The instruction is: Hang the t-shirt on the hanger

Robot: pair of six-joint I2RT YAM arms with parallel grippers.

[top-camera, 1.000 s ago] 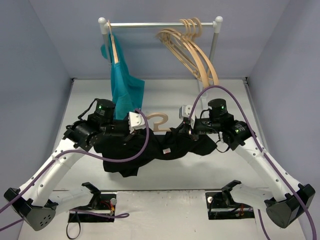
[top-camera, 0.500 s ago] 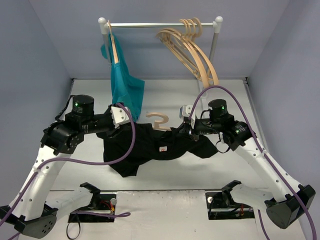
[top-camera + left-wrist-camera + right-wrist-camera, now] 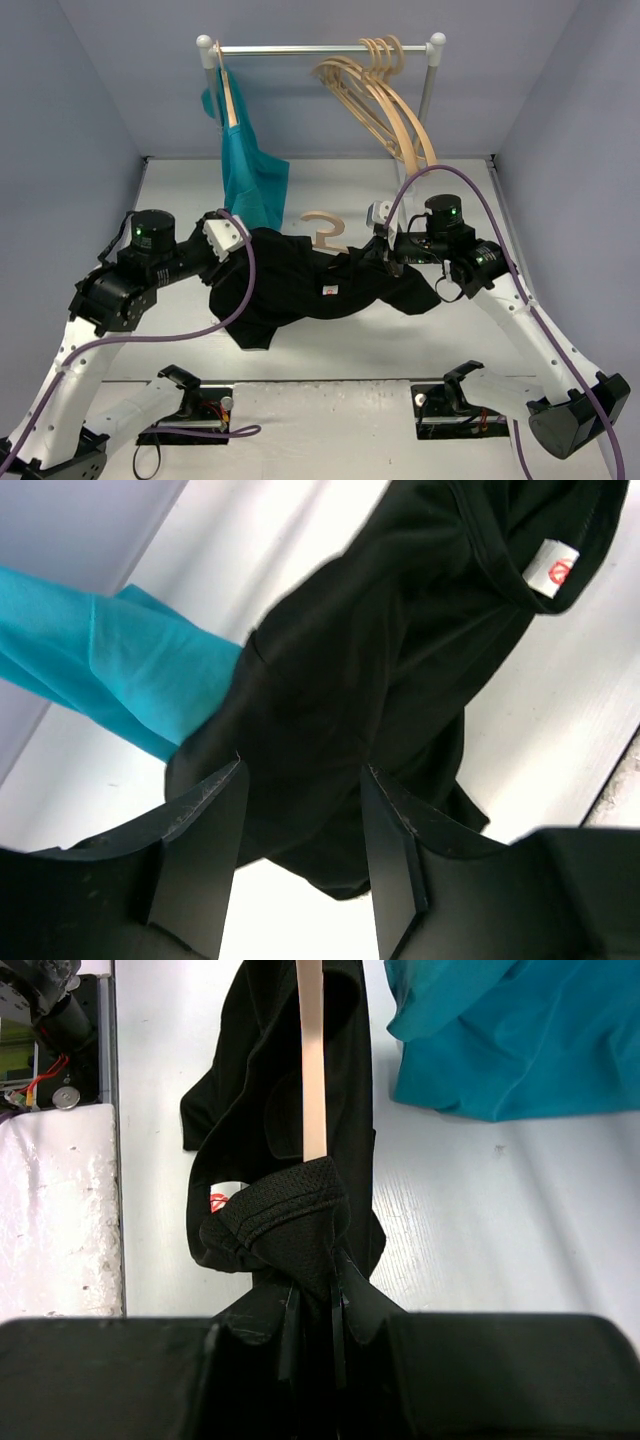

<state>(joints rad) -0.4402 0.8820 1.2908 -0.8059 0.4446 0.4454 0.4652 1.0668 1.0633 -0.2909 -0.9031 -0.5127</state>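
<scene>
The black t-shirt (image 3: 300, 290) hangs bunched above the table between my two arms, its white neck label (image 3: 327, 291) showing. The hanger's wooden hook (image 3: 325, 232) sticks out behind it, and one pale arm (image 3: 312, 1060) runs down into the cloth. My right gripper (image 3: 386, 258) (image 3: 325, 1280) is shut on a fold of the t-shirt (image 3: 290, 1210) at the hanger's end. At the shirt's left end my left gripper (image 3: 240, 260) (image 3: 303, 766) stands open, the black cloth (image 3: 400, 630) beyond its fingertips and nothing between them.
A teal garment (image 3: 250, 175) hangs on a hanger at the left of the rail (image 3: 320, 48), close behind the left gripper. Several spare wooden hangers (image 3: 385, 100) hang at the rail's right. Grey walls close in on both sides.
My left gripper has opened, let go of the t-shirt and drawn back to the left. The shirt's left end has spread out. The right gripper has moved slightly right, still shut.
</scene>
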